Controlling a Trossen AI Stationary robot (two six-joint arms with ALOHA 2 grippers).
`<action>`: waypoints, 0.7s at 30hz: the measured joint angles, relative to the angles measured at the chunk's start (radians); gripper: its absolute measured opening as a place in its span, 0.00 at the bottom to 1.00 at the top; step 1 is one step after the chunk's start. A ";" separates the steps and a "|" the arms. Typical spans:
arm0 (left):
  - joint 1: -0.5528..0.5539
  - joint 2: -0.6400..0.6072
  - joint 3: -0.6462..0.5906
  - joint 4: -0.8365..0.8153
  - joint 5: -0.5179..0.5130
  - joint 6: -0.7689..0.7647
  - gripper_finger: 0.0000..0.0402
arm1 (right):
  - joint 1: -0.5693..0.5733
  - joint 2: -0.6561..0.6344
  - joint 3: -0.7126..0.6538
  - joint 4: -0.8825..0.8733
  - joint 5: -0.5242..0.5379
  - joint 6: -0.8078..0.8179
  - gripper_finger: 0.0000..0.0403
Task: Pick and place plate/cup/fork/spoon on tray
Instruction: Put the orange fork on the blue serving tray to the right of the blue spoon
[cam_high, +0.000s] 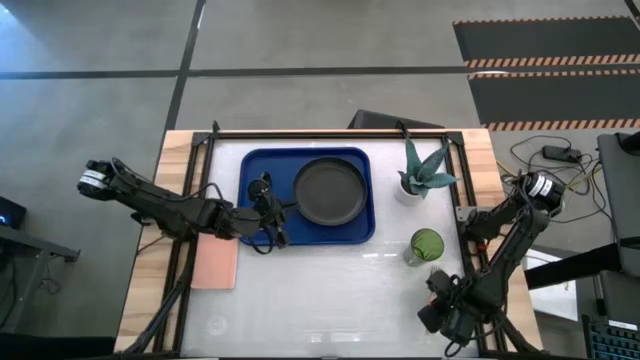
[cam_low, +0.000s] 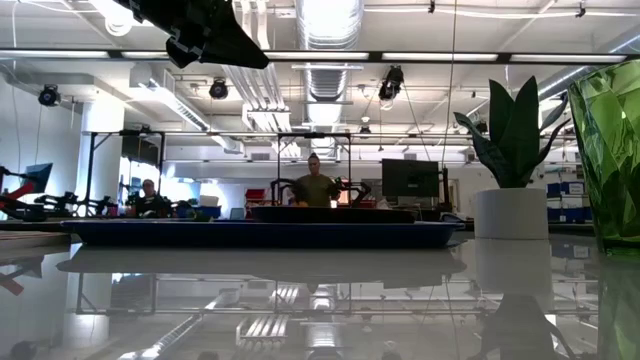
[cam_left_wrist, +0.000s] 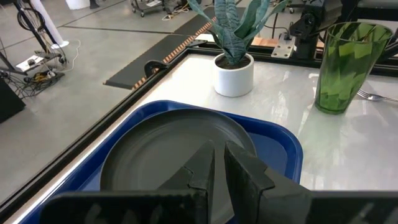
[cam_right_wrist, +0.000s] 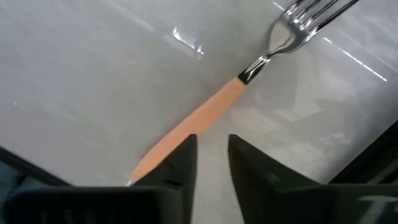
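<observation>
L tool (cam_high: 268, 208) sits over the tray's (cam_high: 258, 165) left part, right at the plate's (cam_high: 329, 191) left rim; its fingers (cam_left_wrist: 245, 174) are nearly closed w/ only a thin slit between them and nothing held. From its wrist cam the plate (cam_left_wrist: 168, 149) lies just ahead of the tips, inside the blue tray (cam_left_wrist: 283, 146), w/ a plant in a white pot (cam_left_wrist: 234, 73) and the green cup (cam_left_wrist: 341, 65) farther out on the bare counter (cam_left_wrist: 273, 93). R tool (cam_high: 440, 300) is at the counter's near right corner, pointing down; the cup (cam_high: 425, 245) stands a bit beyond it and the plant (cam_high: 422, 172) farther on. Its fingers (cam_right_wrist: 183, 158) are a narrow gap apart, gripping nothing; the fork (cam_right_wrist: 211, 112) lies flat on the counter just under them, orange handle end by the tips, tines (cam_right_wrist: 308, 15) pointing away. A pink flat piece (cam_high: 214, 263) lies close beside the L tool, off the tray. Spoon: can't tell where it is.
</observation>
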 joint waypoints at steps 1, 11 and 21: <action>0.000 0.000 0.000 0.000 0.000 0.000 0.05 | 0.000 0.000 -0.006 0.001 0.001 0.001 0.25; 0.000 0.000 -0.002 -0.002 0.000 0.001 0.05 | 0.000 0.021 -0.060 0.013 0.027 0.144 0.50; 0.000 0.000 -0.002 -0.016 0.000 -0.001 0.05 | 0.000 0.099 -0.062 0.033 0.027 0.221 0.50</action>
